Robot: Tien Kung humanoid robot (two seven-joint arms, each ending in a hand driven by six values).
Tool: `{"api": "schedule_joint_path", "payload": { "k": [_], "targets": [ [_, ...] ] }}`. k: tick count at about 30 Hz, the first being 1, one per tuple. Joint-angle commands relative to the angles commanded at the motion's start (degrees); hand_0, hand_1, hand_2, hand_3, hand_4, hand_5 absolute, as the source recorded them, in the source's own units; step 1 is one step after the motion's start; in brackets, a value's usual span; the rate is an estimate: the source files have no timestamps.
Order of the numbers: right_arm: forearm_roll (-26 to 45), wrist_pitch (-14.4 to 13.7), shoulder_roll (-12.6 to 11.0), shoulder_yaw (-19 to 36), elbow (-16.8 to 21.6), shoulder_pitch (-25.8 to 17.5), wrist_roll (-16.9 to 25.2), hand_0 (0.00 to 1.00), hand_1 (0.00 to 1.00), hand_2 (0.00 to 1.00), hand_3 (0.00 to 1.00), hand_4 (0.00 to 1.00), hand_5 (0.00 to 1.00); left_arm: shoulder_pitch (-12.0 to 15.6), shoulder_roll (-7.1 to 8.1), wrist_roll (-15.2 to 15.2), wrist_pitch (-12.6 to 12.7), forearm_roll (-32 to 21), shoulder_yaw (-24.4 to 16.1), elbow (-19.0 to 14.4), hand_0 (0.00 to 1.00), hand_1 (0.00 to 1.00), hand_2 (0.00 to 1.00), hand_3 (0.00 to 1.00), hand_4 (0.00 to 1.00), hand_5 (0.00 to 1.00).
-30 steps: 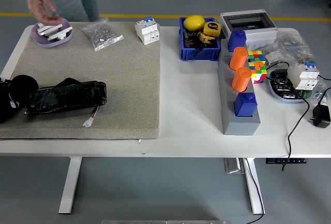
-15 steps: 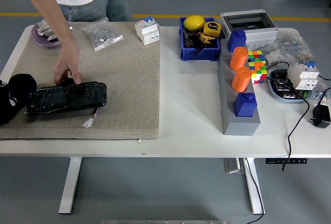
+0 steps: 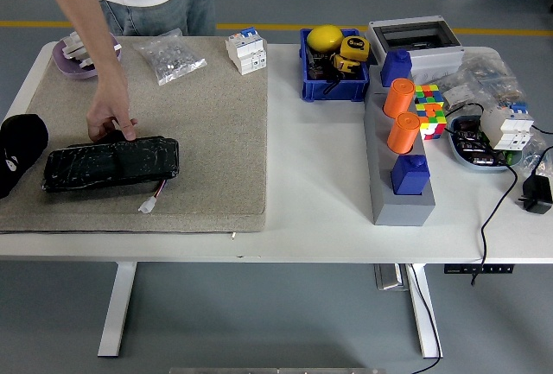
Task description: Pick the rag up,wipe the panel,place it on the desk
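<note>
The left robot hand (image 3: pixel 19 151), a rounded black mass at the table's (image 3: pixel 320 210) left edge, held nothing and its fingers could not be made out; a person's hand (image 3: pixel 111 118) touched the dark rag just behind the glossy black panel (image 3: pixel 111 164) on the coarse beige mat (image 3: pixel 207 132). Picking up that soft rag would probably call for a reach over the panel once the person withdrew

A mat (image 3: pixel 199 132) covered the tabletop's (image 3: pixel 320 210) left half, the panel (image 3: pixel 111 163) lying near its front-left corner. A person's hand (image 3: pixel 111 120) rested at the panel's far edge. Behind sat a bowl (image 3: pixel 65 59), bag (image 3: pixel 171 56) and breakers (image 3: pixel 245 51). To the right stood a bin (image 3: pixel 333 76) and a block rack (image 3: pixel 399 171).
</note>
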Motion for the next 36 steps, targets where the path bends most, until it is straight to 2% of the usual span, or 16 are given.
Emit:
{"api": "schedule_joint_path", "payload": {
  "k": [3, 4, 7, 9, 12, 16, 19, 24, 31, 36],
  "targets": [
    [0.1, 0.1, 0.0, -0.2, 0.0, 0.0, -0.1, 0.792, 0.708, 0.715, 0.687, 0.998, 0.731, 1.4, 0.08, 1.9, -0.5, 2.2, -2.3, -3.8, 0.269, 0.154, 0.521, 0.434, 0.063, 0.002],
    [0.1, 0.2, 0.0, -0.1, -0.1, 0.0, -0.2, 0.792, 0.708, 0.715, 0.687, 0.998, 0.731, 2.4, 0.2, 3.6, -1.1, 3.6, -3.4, -6.4, 0.269, 0.154, 0.521, 0.434, 0.063, 0.002],
    [0.2, 0.3, -0.1, -0.2, -0.2, -0.1, -0.2, 0.792, 0.708, 0.715, 0.687, 0.998, 0.731, 4.3, 0.17, 7.4, -3.1, 5.6, -5.1, -10.6, 0.269, 0.154, 0.521, 0.434, 0.063, 0.002],
    [0.2, 0.3, -0.1, -0.3, -0.2, -0.1, -0.2, 0.792, 0.707, 0.715, 0.687, 0.998, 0.731, 5.3, 0.18, 9.4, -3.9, 6.3, -5.7, -13.1, 0.266, 0.151, 0.524, 0.439, 0.08, 0.002],
    [0.3, 0.4, -0.2, -0.3, -0.3, 0.0, -0.3, 0.792, 0.707, 0.715, 0.687, 0.998, 0.731, 8.3, -0.07, 13.0, -4.5, 7.7, -7.2, -18.9, 0.266, 0.151, 0.524, 0.439, 0.08, 0.002],
    [0.4, 0.5, -0.3, -0.4, -0.3, -0.2, -0.3, 0.792, 0.707, 0.714, 0.688, 0.998, 0.732, 11.3, -0.71, 15.2, -4.7, 8.3, -8.4, -25.0, 0.253, 0.146, 0.52, 0.442, 0.084, 0.002],
    [0.5, 0.6, -0.3, -0.4, -0.4, -0.2, -0.3, 0.792, 0.707, 0.714, 0.688, 0.998, 0.732, 13.4, -1.8, 15.6, -3.6, 8.6, -8.8, -28.0, 0.253, 0.146, 0.52, 0.442, 0.084, 0.002],
    [0.5, 0.6, -0.1, -0.3, -0.4, -0.4, -0.2, 0.793, 0.708, 0.714, 0.688, 0.998, 0.732, 14.6, -3.46, 15.8, -2.2, 9.2, -8.2, -30.3, 0.25, 0.14, 0.516, 0.441, 0.072, 0.002],
    [0.1, 0.3, -0.2, 0.0, -0.2, -0.1, 0.0, 0.793, 0.708, 0.715, 0.688, 0.998, 0.733, 13.7, -4.22, 15.4, -1.9, 8.3, -6.5, -28.8, 0.245, 0.139, 0.518, 0.443, 0.072, 0.002],
    [0.4, 0.3, -0.2, -0.2, -0.3, -0.2, 0.0, 0.792, 0.708, 0.714, 0.686, 0.998, 0.733, 13.4, -4.55, 15.5, -1.8, 8.8, -5.5, -29.2, 0.246, 0.138, 0.515, 0.444, 0.073, 0.002]
  ]
}}
